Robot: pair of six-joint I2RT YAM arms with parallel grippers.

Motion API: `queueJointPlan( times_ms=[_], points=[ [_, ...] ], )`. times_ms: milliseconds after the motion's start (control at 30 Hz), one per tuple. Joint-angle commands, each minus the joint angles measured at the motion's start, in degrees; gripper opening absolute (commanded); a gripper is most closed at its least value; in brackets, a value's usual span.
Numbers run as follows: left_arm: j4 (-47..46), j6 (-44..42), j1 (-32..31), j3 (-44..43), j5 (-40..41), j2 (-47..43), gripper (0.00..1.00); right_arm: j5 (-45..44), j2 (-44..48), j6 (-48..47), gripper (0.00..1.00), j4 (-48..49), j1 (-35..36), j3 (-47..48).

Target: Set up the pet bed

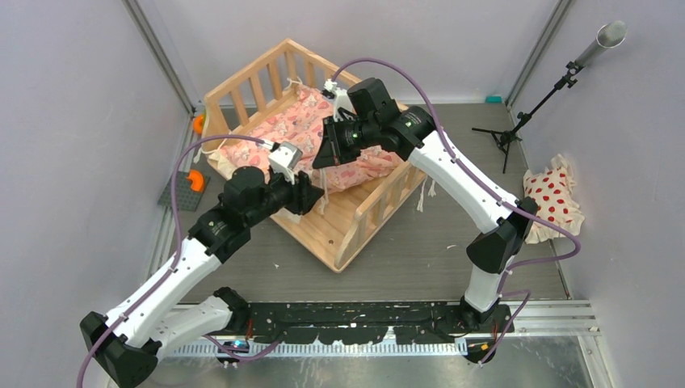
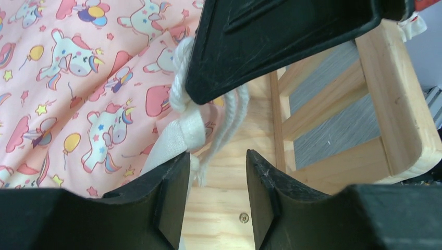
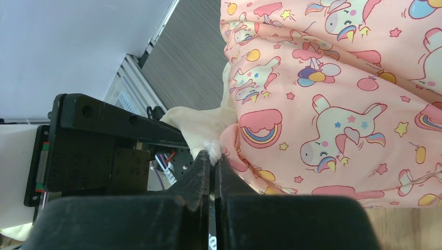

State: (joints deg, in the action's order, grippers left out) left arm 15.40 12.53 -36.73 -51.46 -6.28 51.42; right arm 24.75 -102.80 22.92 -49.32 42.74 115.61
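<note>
The pet bed (image 1: 355,218), a light wooden slatted frame, stands mid-table with the pink cartoon-print cushion (image 1: 303,129) lying in it. Both grippers reach into the bed over the cushion's near end. My left gripper (image 2: 217,156) is open above the plank base (image 2: 224,208); a cream tie (image 2: 187,130) brushes its left finger and nothing sits between the jaws. My right gripper (image 3: 212,156) is shut on a cream tie (image 3: 200,127) at the edge of the cushion (image 3: 339,104). From above, the left gripper (image 1: 311,196) sits just below the right gripper (image 1: 327,153).
A white pillow with red dots (image 1: 553,202) lies against the right wall. A microphone stand (image 1: 517,121) stands at the back right. Orange pieces (image 1: 194,179) on a dark plate lie left of the bed. The bed's side rail (image 2: 396,104) is close on the left gripper's right.
</note>
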Motion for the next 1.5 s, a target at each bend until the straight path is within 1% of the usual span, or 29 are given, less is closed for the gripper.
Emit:
queueJointPlan(
  times_ms=[0, 133, 333, 433, 500, 633, 833, 900, 1033, 1067, 1133, 1333, 1467],
  points=[
    [-7.2, -1.1, 0.6, 0.7, -2.3, 0.9, 0.46, 1.0, 2.7, 0.7, 0.02, 1.9, -0.1, 0.2],
    [-9.5, -0.7, 0.7, 1.0, -4.5, 2.2, 0.45, 1.1, 2.6, 0.7, 0.02, 1.9, -0.1, 0.2],
    [-11.7, -1.7, 1.1, 2.0, -4.5, 2.4, 0.43, 2.9, 2.5, 0.8, 0.02, 1.9, -0.1, 0.2],
    [-13.5, -1.8, 2.1, 2.4, -5.8, 2.7, 0.43, 3.6, 2.3, 1.0, 0.02, 1.8, -0.1, 0.2],
    [-13.9, -1.7, 2.5, 2.3, -6.7, 3.2, 0.40, 3.8, 2.3, 1.0, 0.02, 1.9, -0.1, 0.1],
    [-14.6, -1.4, 2.7, 2.3, -8.9, 4.1, 0.31, 4.0, 2.5, 1.0, 0.02, 1.7, -0.1, -0.1],
    [-15.1, -0.3, 2.6, 3.2, -12.2, 4.2, 0.27, 4.0, 2.4, 1.0, 0.02, 1.7, -0.2, 0.0],
    [-15.1, -0.2, 2.6, 3.4, -12.5, 4.1, 0.21, 4.0, 2.3, 0.9, 0.02, 1.7, -0.2, 0.0],
    [-15.0, 0.2, 2.6, 3.6, -12.5, 3.2, 0.04, 3.5, 2.3, 0.7, 0.01, 1.7, -0.3, -0.1],
    [-14.6, 0.3, 2.7, 3.6, -12.5, 2.9, 0.02, 3.1, 2.4, 0.7, 0.03, 1.7, -0.4, -0.2],
    [-13.6, 0.7, 2.7, 3.4, -12.6, 2.3, 0.00, 2.6, 2.7, 0.3, 0.09, 1.8, -0.8, -0.6],
    [-12.4, 5.8, 2.7, 2.8, -14.0, 0.6, 0.00, 0.7, 4.9, -1.8, 0.28, 1.8, -2.1, -2.0],
    [-12.3, 10.3, 2.7, 1.7, -17.8, 1.6, 0.00, 1.6, 7.5, -5.4, 0.41, 1.8, -2.5, -3.0]
  ],
)
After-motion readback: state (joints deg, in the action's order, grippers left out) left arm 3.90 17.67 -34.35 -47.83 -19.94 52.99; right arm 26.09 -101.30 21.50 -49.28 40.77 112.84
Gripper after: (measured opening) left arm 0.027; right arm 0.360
